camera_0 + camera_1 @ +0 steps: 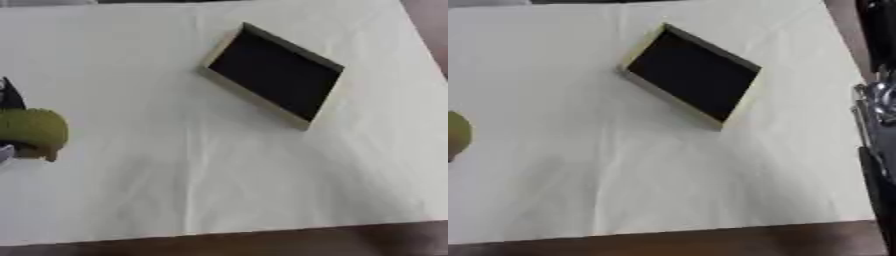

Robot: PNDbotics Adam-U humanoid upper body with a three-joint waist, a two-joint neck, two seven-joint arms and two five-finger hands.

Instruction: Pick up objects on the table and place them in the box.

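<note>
White cloth [175, 190] covers the table. Left hand [10, 97] curls round a green round object [33, 131], well apart from the box [273, 75]. Risk: the object may drop short during the long carry; the right hand's fingers are not visible.

black-lined box [276, 75], green object [33, 131], white table [175, 175]

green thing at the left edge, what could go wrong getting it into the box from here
1. The green object sits half out of view at the left edge, in the left hand, whose grip cannot be judged, so it might slip on the way.
2. The box lies turned askew on the cloth-covered table, well to the right; a long carry could end on its pale rim rather than inside.
3. The right arm hangs by the table's right edge and could nudge the box.
</note>
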